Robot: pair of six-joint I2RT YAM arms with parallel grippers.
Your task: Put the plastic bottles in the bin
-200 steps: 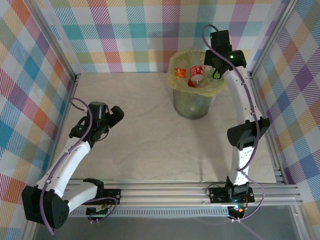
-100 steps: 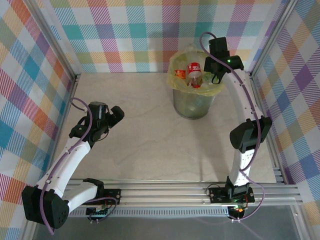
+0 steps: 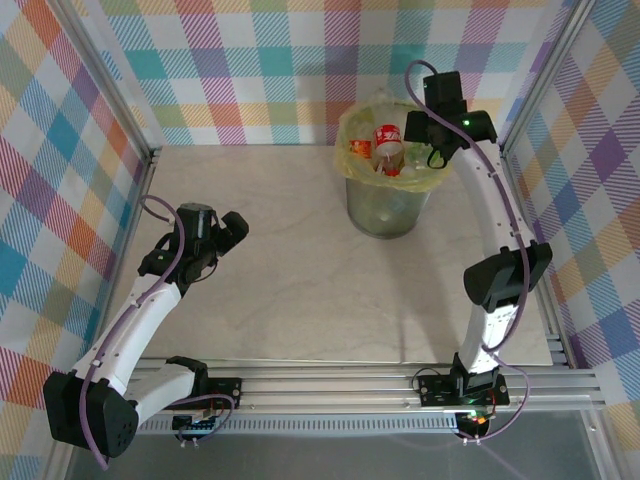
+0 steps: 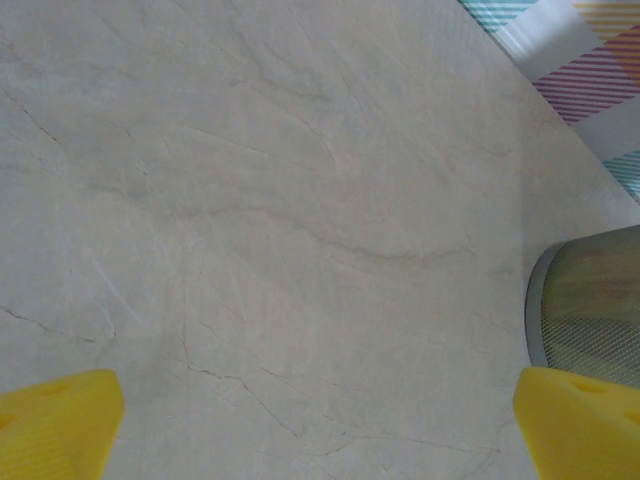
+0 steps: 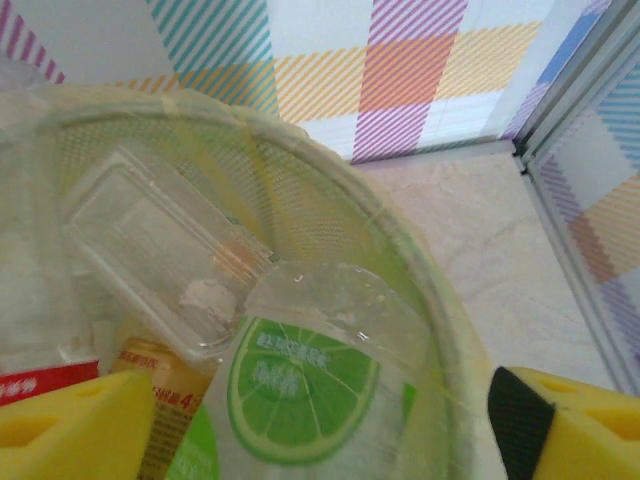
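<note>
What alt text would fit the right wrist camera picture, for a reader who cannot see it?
Looking down into the bag-lined bin, where a clear bottle with a green lime label lies near a clear plastic container. The right end effector is open, its yellow fingers at the bottom corners.

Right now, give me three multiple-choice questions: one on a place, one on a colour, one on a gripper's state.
1. Where is the right gripper? A: above the bin. B: low by the left wall. C: beside the arm bases.
2. What colour is the bag lining the bin? A: blue. B: yellow. C: black.
3. The left gripper is? A: fully shut. B: open above the table. C: gripping the bin's rim.
Answers: 1 A, it hangs over the bin's right rim. 2 B, yellow plastic folds over the rim. 3 B, fingers wide apart, nothing between.
</note>
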